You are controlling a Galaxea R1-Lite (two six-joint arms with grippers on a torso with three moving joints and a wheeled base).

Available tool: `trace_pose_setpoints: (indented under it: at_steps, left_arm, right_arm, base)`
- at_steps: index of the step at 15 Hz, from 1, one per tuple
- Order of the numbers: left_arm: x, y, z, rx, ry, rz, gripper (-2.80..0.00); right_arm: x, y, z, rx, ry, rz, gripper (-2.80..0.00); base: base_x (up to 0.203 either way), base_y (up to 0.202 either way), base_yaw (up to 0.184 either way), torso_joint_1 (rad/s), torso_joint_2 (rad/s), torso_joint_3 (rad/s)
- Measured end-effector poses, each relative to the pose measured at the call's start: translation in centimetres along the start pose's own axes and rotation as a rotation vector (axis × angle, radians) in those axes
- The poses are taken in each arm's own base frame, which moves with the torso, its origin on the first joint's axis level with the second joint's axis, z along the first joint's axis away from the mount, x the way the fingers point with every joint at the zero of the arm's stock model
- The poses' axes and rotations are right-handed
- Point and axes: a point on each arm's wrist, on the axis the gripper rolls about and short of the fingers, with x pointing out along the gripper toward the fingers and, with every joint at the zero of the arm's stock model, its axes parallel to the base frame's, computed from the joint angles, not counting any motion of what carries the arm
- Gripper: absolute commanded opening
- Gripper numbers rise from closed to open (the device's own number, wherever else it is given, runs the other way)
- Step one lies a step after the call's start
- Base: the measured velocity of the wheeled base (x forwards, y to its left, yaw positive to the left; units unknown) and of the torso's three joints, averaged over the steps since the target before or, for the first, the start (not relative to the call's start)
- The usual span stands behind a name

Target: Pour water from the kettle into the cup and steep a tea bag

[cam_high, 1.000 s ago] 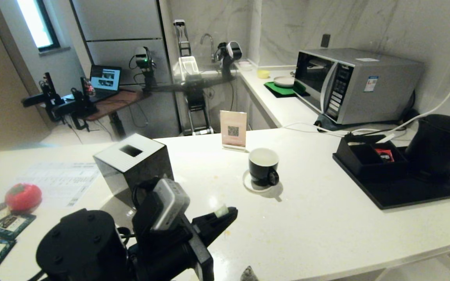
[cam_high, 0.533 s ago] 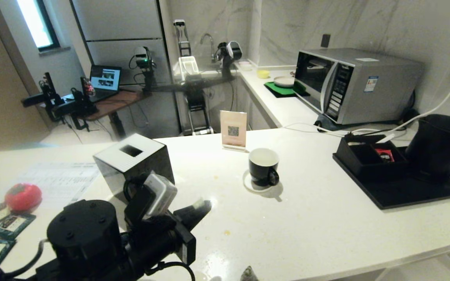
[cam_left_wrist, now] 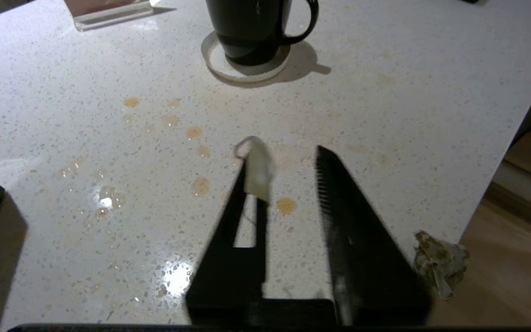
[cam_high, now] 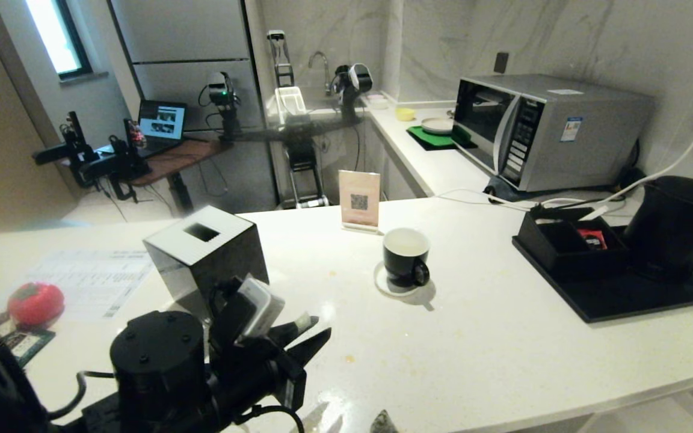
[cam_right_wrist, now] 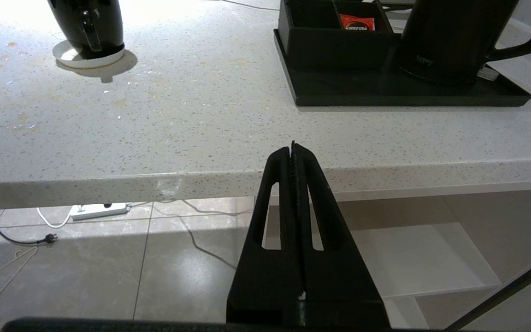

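The red packet [cam_right_wrist: 356, 21] reads "NESCAFE". The left gripper's [cam_left_wrist: 288, 159] fingers stand parted; the tea bag's tag [cam_left_wrist: 258, 171] clings to one finger. The right gripper's [cam_right_wrist: 293, 146] fingers are pressed together, empty.

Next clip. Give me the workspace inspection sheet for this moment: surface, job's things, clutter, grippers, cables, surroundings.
Surface: white speckled counter, with brownish drip spots between the cup and the left gripper.
Job's things: cup upright on a white coaster; kettle on the black tray; pale tea bag tag stuck on one finger of the left gripper; crumpled wet tea bag at the counter's edge.
Clutter: black cube, red ball, QR sign, compartment box with a red packet.
Grippers: left gripper open above the counter; right gripper shut, higher than the counter top.
Cables: white cable to the wall socket.
Surroundings: microwave, laptop.
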Motion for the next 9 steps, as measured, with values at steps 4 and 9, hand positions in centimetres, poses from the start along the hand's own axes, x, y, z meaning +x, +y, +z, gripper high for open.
trace_pose_setpoints:
  at_steps: [4,9]
  left_arm:
    - [0.45,-0.02,-0.18,-0.011,-0.013,0.001,0.0]
    - [0.42,0.16,-0.69,-0.009,0.011,0.01,0.0]
  right_arm:
    - [0.0,0.0,0.0,-0.001,0.0,0.0,-2.8]
    - [0.0,0.0,0.01,0.0,-0.001,-0.001,-2.8]
  base:
    - [0.0,0.0,0.0,0.0,0.0,0.0]
    - [0.0,0.0,0.0,0.0,0.0,0.0]
